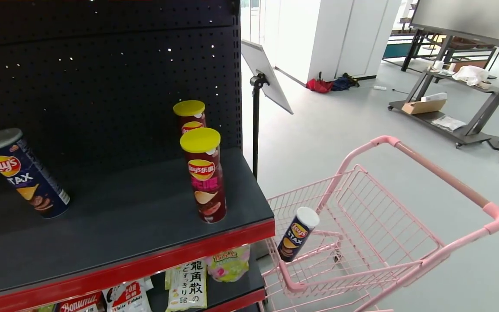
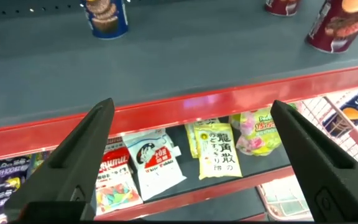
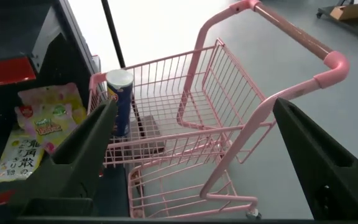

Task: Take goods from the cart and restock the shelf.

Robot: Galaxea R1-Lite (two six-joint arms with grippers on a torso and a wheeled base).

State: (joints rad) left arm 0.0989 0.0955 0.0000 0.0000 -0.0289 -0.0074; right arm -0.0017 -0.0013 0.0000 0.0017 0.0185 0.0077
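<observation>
Seen from the head, a blue can [image 1: 22, 173] and two red cans [image 1: 203, 175] stand on the dark shelf [image 1: 137, 216]; a fourth can [image 1: 297, 234] sits in the pink cart [image 1: 440, 173] just beside it; the left wrist view adds snack bags [image 2: 216, 149] on the tier below; the left gripper [image 2: 191, 104] and right gripper [image 3: 194, 102] both gape wide, holding nothing; grey floor [image 1: 340, 130] lies around.

bright even light, soft shadows, bowed edges
</observation>
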